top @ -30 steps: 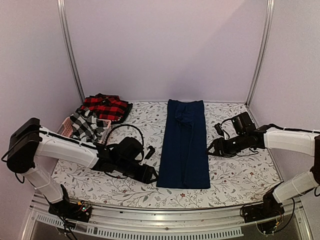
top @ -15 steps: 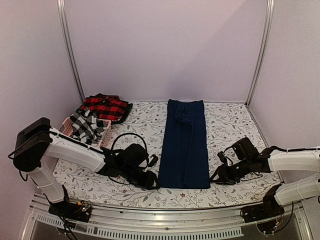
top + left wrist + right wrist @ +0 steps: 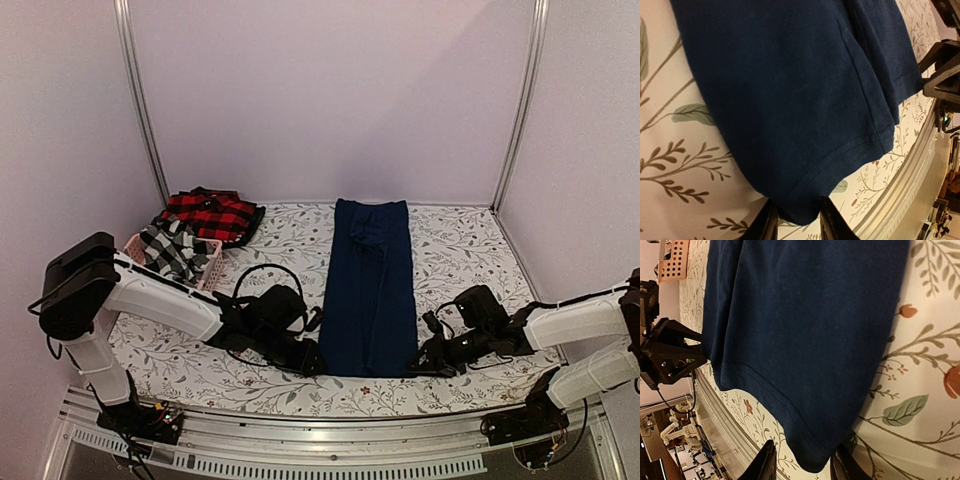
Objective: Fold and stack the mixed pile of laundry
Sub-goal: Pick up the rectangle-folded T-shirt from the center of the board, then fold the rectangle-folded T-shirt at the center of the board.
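Observation:
Navy blue trousers (image 3: 370,290) lie flat and lengthwise in the middle of the table. My left gripper (image 3: 316,362) sits low at their near left corner. In the left wrist view that hem corner (image 3: 800,207) lies between the two fingers, and the left gripper (image 3: 799,226) is open around it. My right gripper (image 3: 420,362) is at the near right corner. There the trousers (image 3: 805,330) end in a hem corner between the right gripper (image 3: 802,467) fingers, which stand open with a gap on one side. The checked shirt (image 3: 168,250) and red-and-black plaid piece (image 3: 210,214) lie at the back left.
A pink slotted basket (image 3: 206,262) holds the checked shirt at the left, behind my left arm. The metal rail (image 3: 330,425) runs along the near table edge just below both grippers. Frame posts (image 3: 140,100) stand at the back corners.
Both arms have moved toward the near edge, onto the trousers' two near corners. Both pairs of jaws have narrowed around the hem.

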`<state>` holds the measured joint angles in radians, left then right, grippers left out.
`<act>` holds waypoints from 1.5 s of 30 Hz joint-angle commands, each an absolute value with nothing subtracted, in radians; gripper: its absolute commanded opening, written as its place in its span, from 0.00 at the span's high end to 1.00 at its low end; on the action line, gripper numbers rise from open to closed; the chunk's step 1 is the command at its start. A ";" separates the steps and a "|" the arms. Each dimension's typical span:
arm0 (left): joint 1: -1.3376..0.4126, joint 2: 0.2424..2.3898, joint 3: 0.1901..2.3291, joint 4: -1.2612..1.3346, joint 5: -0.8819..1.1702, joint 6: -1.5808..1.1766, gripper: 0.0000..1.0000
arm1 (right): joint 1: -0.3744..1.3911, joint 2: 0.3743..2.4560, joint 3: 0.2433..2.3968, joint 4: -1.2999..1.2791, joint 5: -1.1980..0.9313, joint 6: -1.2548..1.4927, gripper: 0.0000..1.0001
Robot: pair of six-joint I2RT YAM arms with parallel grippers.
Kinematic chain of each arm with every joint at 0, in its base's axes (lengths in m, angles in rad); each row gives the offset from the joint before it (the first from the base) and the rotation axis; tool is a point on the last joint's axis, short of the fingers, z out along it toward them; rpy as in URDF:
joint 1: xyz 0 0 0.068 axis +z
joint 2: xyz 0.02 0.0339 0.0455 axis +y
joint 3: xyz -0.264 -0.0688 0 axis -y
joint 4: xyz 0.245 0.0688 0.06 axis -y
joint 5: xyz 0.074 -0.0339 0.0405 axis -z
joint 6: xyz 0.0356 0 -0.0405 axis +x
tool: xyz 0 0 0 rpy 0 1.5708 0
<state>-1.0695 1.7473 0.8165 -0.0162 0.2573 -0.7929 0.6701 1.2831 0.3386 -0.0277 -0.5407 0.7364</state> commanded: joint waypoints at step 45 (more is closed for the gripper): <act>-0.761 2.066 1.430 -0.209 0.230 -0.424 1.00 | 0.363 1.617 0.904 -0.081 -0.369 0.403 1.00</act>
